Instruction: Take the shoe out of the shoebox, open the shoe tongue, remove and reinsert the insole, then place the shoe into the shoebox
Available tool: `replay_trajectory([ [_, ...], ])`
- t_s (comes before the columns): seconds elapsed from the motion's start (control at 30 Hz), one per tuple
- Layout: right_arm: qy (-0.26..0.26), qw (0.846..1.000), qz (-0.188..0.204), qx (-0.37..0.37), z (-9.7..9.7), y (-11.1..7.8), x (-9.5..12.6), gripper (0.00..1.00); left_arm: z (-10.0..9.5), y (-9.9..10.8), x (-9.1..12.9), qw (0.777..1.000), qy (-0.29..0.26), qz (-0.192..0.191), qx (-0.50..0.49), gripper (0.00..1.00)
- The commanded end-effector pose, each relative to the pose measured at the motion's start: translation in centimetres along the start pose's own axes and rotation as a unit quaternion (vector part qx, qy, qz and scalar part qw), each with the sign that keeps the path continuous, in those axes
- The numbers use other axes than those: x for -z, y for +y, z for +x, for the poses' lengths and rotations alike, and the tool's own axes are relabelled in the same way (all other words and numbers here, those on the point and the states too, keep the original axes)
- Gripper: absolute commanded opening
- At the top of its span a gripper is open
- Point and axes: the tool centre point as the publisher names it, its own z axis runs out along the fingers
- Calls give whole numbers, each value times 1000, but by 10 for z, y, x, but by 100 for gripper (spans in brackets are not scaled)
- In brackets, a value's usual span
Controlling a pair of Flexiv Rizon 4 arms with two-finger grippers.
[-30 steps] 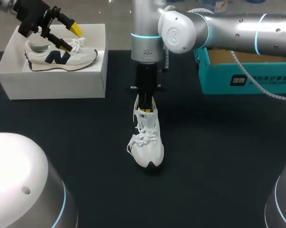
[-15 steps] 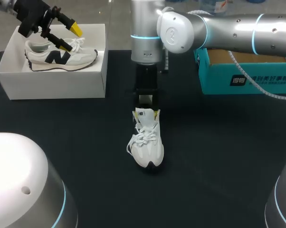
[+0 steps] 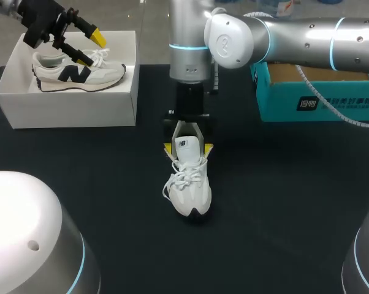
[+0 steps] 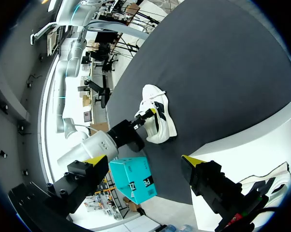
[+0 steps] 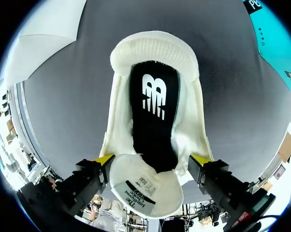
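Note:
A white sneaker stands on the black table, toe toward the near edge. My right gripper hangs open over its heel end, one yellow tip on each side of the collar. In the right wrist view the gripper looks down into the shoe: the black insole with its white logo lies inside, and the pulled-back tongue sits between the spread fingers, untouched. My left gripper is open above the second sneaker in the white shoebox, holding nothing.
A teal cardboard box stands at the back right, behind my right arm; it also shows in the left wrist view. The white shoebox takes up the back left corner.
My right gripper's fingers spread from shut to wide open, pushing the shoe's opening apart from inside. The shoe stayed in place. The left arm did not move.

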Motion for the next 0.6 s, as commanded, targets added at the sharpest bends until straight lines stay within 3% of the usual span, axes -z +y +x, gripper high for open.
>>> replay_trajectory([
  [0.03,2,1000,-5,-1,-3,-10,-1,100,0,0,1,1000,1,1,-1,100],
  [0.33,1,1000,-11,-3,6,-27,8,100,0,0,1,1000,1,1,-1,100],
  [0.6,20,999,-31,-19,12,-57,19,100,0,0,1,1000,1,1,-1,100],
])
